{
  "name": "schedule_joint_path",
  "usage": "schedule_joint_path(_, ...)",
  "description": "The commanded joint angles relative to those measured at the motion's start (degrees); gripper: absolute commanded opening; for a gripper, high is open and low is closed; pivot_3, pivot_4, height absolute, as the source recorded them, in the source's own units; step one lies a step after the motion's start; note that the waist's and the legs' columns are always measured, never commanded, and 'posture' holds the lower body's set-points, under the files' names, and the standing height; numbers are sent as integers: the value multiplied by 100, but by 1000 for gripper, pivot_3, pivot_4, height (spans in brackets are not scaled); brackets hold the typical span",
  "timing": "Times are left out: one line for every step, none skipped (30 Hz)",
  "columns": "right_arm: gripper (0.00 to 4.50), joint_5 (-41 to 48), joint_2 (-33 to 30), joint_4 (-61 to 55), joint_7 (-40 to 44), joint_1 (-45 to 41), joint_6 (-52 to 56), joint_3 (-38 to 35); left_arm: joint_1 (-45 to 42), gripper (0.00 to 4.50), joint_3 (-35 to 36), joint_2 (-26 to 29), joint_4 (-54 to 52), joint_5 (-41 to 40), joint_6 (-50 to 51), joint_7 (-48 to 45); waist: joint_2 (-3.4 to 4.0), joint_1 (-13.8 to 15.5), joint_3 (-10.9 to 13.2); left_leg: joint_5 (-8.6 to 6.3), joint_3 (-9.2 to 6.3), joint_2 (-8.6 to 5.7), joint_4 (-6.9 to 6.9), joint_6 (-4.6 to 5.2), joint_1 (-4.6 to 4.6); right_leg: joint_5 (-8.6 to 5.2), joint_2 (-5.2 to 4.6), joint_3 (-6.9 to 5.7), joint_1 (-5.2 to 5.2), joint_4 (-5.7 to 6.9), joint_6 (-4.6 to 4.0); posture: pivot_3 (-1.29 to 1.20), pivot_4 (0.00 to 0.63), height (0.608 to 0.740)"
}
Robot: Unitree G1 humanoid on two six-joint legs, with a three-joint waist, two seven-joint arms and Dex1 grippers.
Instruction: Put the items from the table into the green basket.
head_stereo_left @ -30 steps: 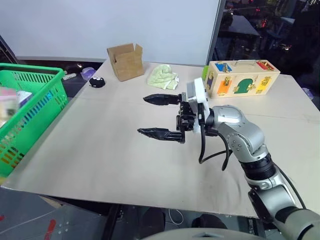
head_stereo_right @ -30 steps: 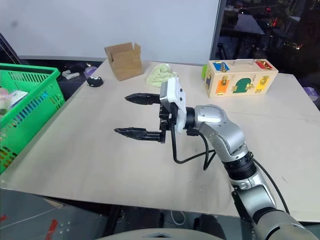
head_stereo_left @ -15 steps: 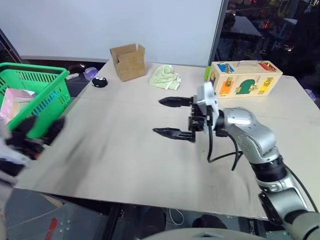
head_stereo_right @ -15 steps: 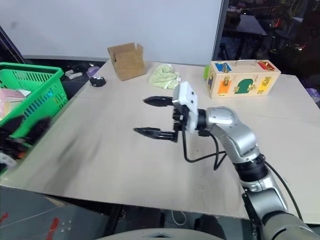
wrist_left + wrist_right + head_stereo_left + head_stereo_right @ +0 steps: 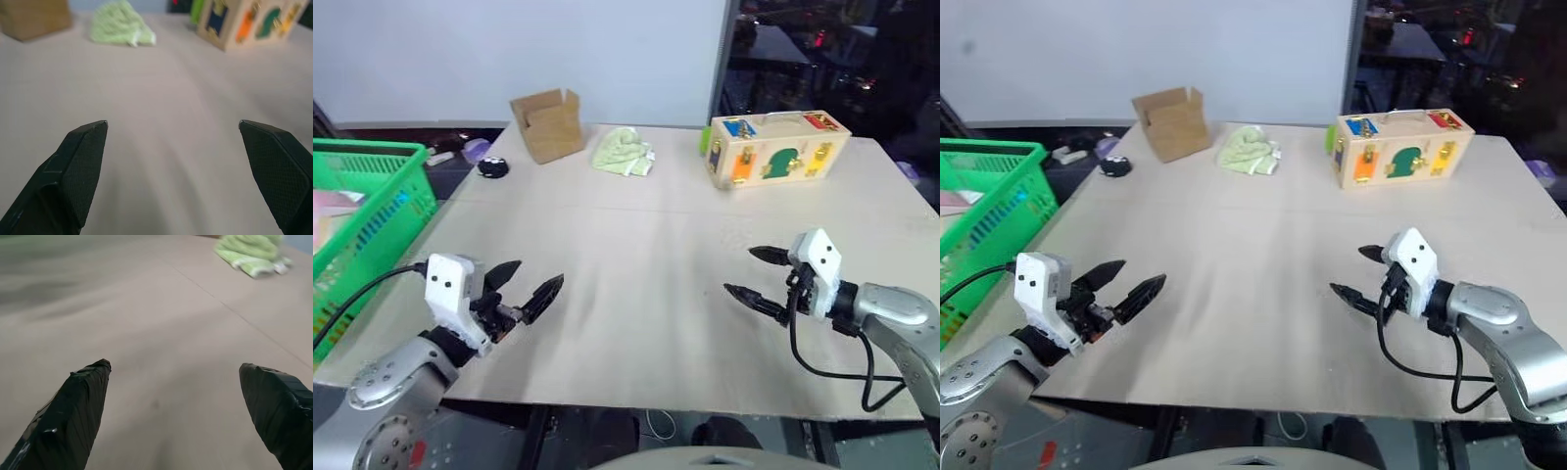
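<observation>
Green basket (image 5: 372, 186) left of left pincer (image 5: 530, 284); both pincers apart, empty.

Left gripper (image 5: 530, 283) and right gripper (image 5: 752, 273) hover low, fingers spread wide, both empty.

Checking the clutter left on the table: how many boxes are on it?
2. An open cardboard box stands at the far left of the table; a wooden latch-puzzle box stands at the far right. None seems hidden.
</observation>
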Motion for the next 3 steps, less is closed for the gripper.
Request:
schedule_joint_path(4500, 145, -47, -335, -198, 93, 114, -335, -95, 4451, -37, 82, -135, -174, 63, -13, 2, -131, 2, 0, 0, 0, 10, 0, -1, -9, 2, 3, 2, 0, 15, 36, 2, 740)
schedule_joint_path(4500, 158, -39, -366, -256, 141, 137, -387, -173, 4451, -55, 59, -96, -202, 77, 39, 3, -160, 3, 0, 1, 0, 15, 0, 0, -9, 2, 4, 6, 0, 18, 29, 5, 740)
schedule_joint_path(4500, 177, -21, -392, -313, 179, 160, -430, -243, 4451, -92, 43, -56, -183, 79, 89, 3, -160, 3, 0, 5, 0, 19, 0, 1, -9, 1, 7, 7, 0, 19, 26, 6, 740)
